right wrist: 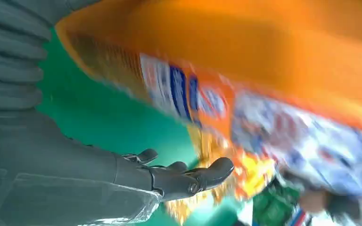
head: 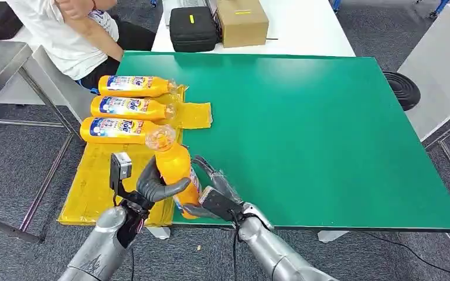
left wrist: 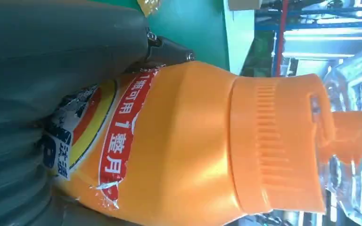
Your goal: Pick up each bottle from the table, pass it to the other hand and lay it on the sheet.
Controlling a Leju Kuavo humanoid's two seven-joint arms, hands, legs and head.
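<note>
An orange detergent bottle point(head: 176, 167) stands nearly upright over the near-left corner of the green table point(head: 316, 134), clear cap up. My left hand point(head: 155, 187) grips its body from the left; the left wrist view has the bottle point(left wrist: 184, 150) close against that hand point(left wrist: 37, 70). My right hand point(head: 214, 190) is just right of the bottle with fingers spread; in the right wrist view the fingers stick out free of the blurred bottle point(right wrist: 264, 56). Three matching bottles point(head: 130, 107) lie side by side on the yellow sheet point(head: 94, 187).
A person in a white shirt point(head: 76, 29) sits at the far left behind the sheet. A black case point(head: 192, 28) and a cardboard box point(head: 243, 22) stand on the white table beyond. A metal table frame point(head: 47, 99) borders the sheet on the left.
</note>
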